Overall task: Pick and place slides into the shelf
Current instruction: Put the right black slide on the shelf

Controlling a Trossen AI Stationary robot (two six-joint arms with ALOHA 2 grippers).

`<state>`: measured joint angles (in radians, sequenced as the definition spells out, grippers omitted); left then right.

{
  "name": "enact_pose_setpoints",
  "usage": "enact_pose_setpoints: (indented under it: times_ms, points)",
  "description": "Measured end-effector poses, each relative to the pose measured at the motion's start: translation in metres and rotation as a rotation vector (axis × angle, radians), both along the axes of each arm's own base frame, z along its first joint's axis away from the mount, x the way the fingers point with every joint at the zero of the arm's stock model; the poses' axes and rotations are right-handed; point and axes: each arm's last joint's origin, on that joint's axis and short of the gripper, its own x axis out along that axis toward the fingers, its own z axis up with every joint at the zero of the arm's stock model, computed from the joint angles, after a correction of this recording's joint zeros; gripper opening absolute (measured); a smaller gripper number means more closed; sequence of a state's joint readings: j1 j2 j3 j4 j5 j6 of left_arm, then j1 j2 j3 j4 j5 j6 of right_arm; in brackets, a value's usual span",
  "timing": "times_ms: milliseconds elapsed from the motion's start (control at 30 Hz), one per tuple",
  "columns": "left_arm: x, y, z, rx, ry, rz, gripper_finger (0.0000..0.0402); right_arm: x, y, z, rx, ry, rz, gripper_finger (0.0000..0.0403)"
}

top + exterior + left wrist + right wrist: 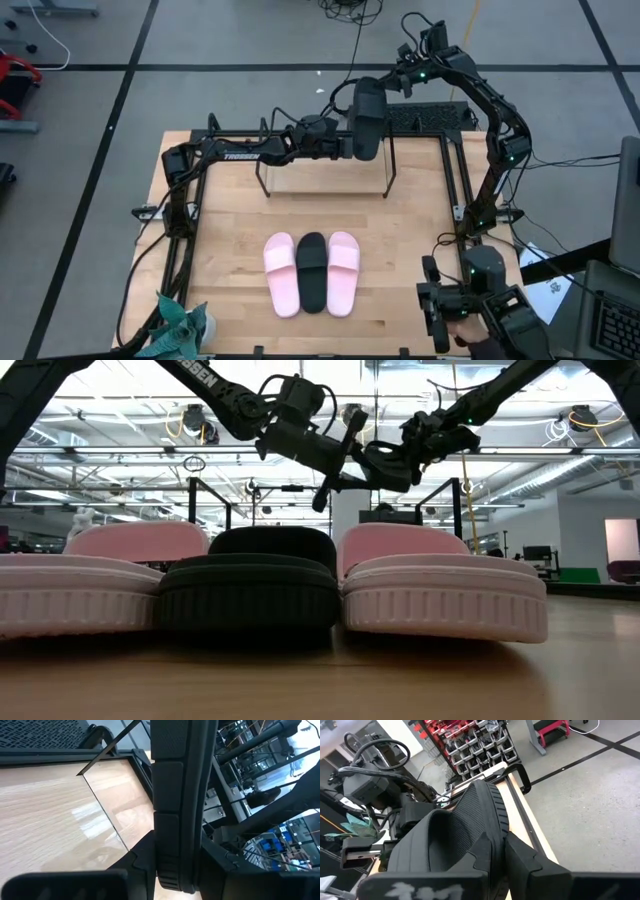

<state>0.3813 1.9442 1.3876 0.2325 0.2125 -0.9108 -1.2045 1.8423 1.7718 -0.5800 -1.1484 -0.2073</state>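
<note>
One black slide [368,118] is up in the air over the far right end of the shelf [325,192], a low rack of thin black rods. My left gripper [347,143] reaches in from the table's left and is shut on the slide's near part. My right gripper [397,86] comes from the far right and is shut on its far part. Two pale pink slides [282,275] [343,272] lie soles down on the table with a second black slide [312,270] between them. All three also fill the low view's foreground, where that black slide [250,585] is in the middle. My left gripper pinches the black slide's sole [175,820] between its two fingers [137,870], which lie across the sole. It comes level from the table's left. The slide is lifted clear of shelf and table. My right gripper pinches the edge of the sole [496,827] close to the strap [427,845]. One finger [482,852] is on the footbed side and the other on the underside. It comes from the table's far right, and the slide is clear of everything below.
A black metal frame [455,170] borders the wooden table. A teal-leaved plant stands at the near left corner. A person's hand [468,338] shows by equipment at the near right. Bare wood lies between the shelf and the three slides.
</note>
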Motion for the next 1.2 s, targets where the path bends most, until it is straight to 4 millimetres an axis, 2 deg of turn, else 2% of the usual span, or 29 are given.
enact_pose_setpoints:
  times_ms: [133,433,600,733,833,1000,1200]
  points:
    - [0.0,0.0,0.001,-0.02,-0.017,-0.014,0.0102,-0.002,-0.001,0.0,0.0,0.0,-0.005,0.0019]
    - [0.004,-0.002,0.017,-0.059,-0.195,-0.103,0.0102,-0.009,-0.004,0.001,-0.011,0.005,-0.031,0.0019]
    - [0.004,-0.002,0.018,-0.107,-0.207,-0.123,0.0107,-0.009,-0.004,0.001,-0.01,0.003,-0.03,0.0019]
    - [0.004,-0.003,0.018,-0.135,-0.207,-0.144,0.0139,-0.01,-0.005,0.001,-0.023,0.009,-0.041,0.0019]
    - [0.005,-0.009,0.016,-0.164,-0.197,-0.2,0.0176,-0.013,-0.009,0.003,-0.066,0.02,-0.075,0.0018]
    - [0.005,-0.01,0.016,-0.151,-0.194,-0.224,0.0234,-0.013,-0.011,0.004,-0.039,0.001,-0.077,0.0016]
    - [0.006,-0.013,0.015,-0.186,-0.183,-0.268,0.0261,-0.014,-0.01,0.004,-0.022,-0.01,-0.063,0.0016]
